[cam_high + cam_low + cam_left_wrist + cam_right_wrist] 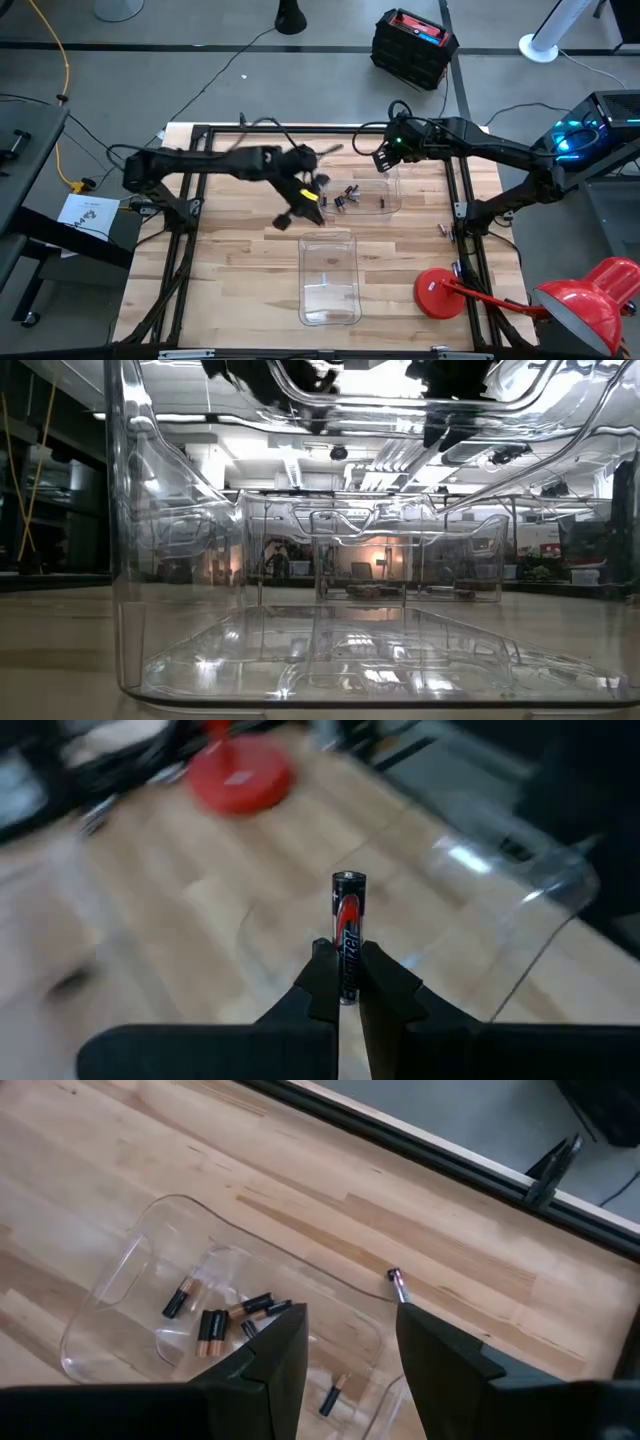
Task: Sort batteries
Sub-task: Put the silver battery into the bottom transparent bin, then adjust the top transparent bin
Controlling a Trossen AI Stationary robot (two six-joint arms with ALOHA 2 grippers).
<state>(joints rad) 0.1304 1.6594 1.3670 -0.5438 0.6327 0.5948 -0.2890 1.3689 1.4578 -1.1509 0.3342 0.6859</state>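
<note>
Two clear bins (329, 277), several batteries (211, 1331)

Both arms are built of dark, near-black links with rounded joint housings, and thin black cables loop from their bases along the links. The left gripper (346, 982) has two matte black fingers (318, 982) that widen behind their narrow tips into broad angular blocks, joined at the rear by a flat black crossbar; a small yellow patch shows on the housing just behind the fingers in the high view. The right gripper (350, 1335) has matching black fingers (435, 1350), wedge-shaped with flat inner faces and sharp-edged tips. Behind them, the right arm's wrist housing carries a small green light.
</note>
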